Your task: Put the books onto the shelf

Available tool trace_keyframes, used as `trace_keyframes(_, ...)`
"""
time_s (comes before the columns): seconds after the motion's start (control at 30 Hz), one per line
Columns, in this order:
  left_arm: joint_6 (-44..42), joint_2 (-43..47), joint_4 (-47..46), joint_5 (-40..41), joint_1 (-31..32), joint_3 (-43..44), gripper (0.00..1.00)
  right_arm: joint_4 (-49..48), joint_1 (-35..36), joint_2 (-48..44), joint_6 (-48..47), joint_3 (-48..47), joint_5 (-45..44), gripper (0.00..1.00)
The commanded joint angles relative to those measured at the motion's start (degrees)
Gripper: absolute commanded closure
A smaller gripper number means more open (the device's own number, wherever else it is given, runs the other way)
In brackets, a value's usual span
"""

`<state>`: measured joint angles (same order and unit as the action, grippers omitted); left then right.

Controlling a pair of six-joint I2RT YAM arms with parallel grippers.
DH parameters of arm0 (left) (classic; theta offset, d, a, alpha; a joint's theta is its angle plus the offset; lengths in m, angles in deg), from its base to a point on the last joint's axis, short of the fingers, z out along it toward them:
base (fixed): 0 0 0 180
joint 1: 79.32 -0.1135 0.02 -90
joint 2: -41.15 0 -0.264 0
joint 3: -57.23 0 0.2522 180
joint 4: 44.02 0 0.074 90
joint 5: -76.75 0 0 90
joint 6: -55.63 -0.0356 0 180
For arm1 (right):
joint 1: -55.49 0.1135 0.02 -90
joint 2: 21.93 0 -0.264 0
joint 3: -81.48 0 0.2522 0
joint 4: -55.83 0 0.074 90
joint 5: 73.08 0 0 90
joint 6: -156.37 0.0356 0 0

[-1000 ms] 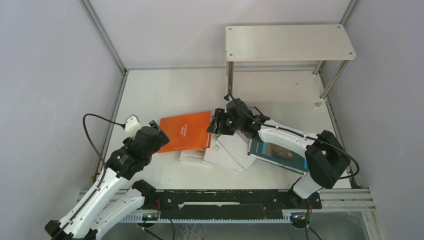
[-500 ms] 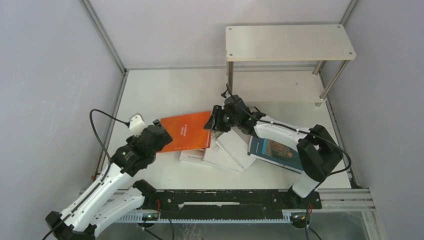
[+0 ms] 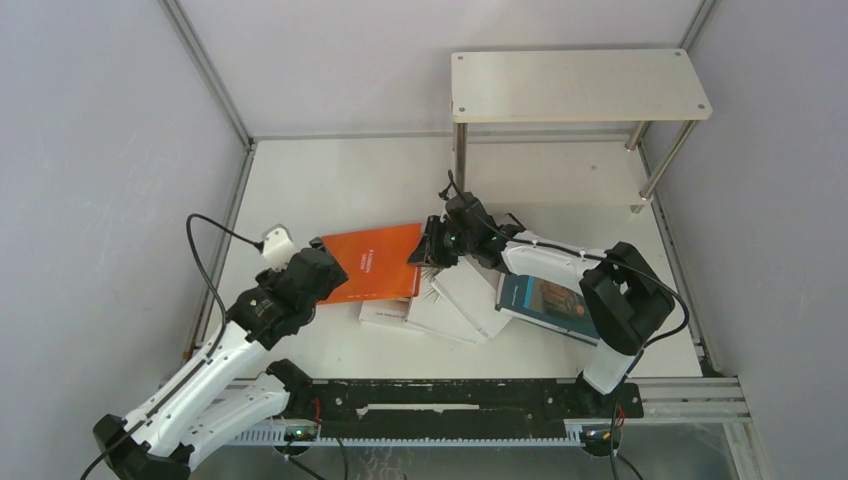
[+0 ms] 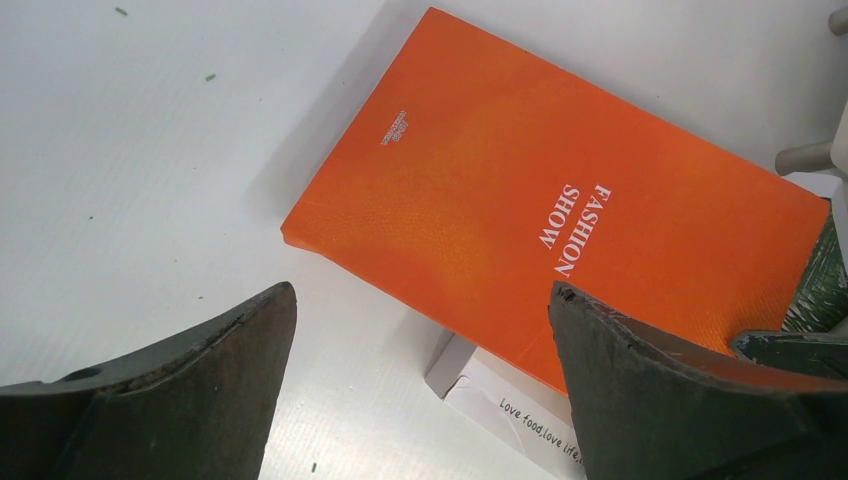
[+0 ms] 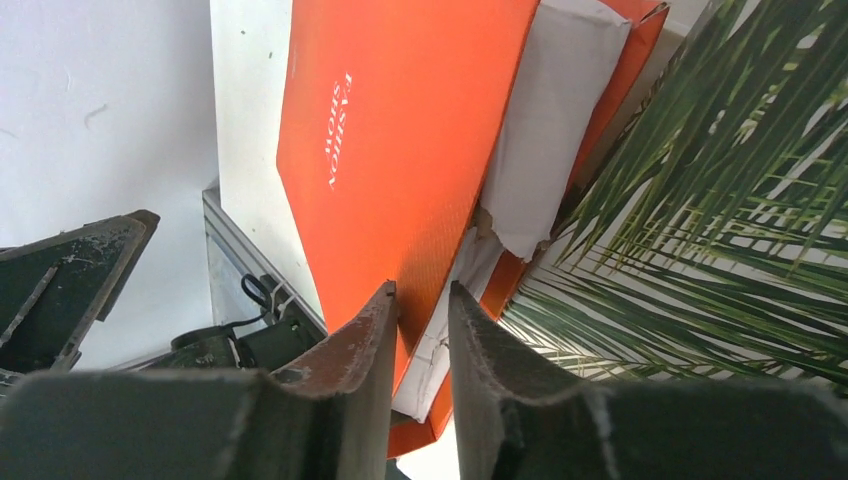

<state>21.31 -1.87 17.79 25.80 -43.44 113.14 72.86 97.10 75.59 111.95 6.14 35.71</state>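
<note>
While everyone's eyeing the shelf [image 3: 580, 85] at the far right corner, the action is down at the orange book [image 3: 372, 262], which lies flat on the table [image 3: 330, 190], its right end on the loose heap with the other books [image 3: 440, 315]. Its long side runs left to right, pretty much from one arm to the other. The right gripper [image 5: 422, 292] is the one actually on it. Its fingers straddle the lifted right-hand edge of the cover, with only a thin gap between them. I honestly can't tell if they're pinching it or just about to. The left gripper [image 4: 420, 300] hangs above the book's left corner with its fingers spread as wide as they go, holding nothing.

Compared with a second ago, the left arm has crept in toward that left end, and the right arm's fingers have narrowed a lot while its elbow swung inward. The book itself hasn't budged. My guess is that the right arm, being closer to the shelf too, does the lifting.
</note>
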Motion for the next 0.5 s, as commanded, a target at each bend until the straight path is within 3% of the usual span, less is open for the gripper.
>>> trace_keyframes(0.0,0.25,0.17,-1.82,2.06,0.44,3.52,0.0,-2.66,-0.17,0.23,1.69,-2.3,1.51,0.71)
trace_keyframes(0.17,-0.04,1.69,-1.61,2.61,0.44,2.79,0.0,-2.72,0.36,0.16,2.21,-2.26,0.94,0.85)
trace_keyframes(0.23,-0.06,2.53,-1.28,2.77,0.5,2.55,0.0,-2.57,0.85,-0.38,2.44,-2.26,0.34,1.0)
trace_keyframes(0.47,2.14,6.72,2.65,4.28,0.43,3.14,0.0,-0.7,3.52,-4.25,2.48,-3.52,-3.02,1.0)
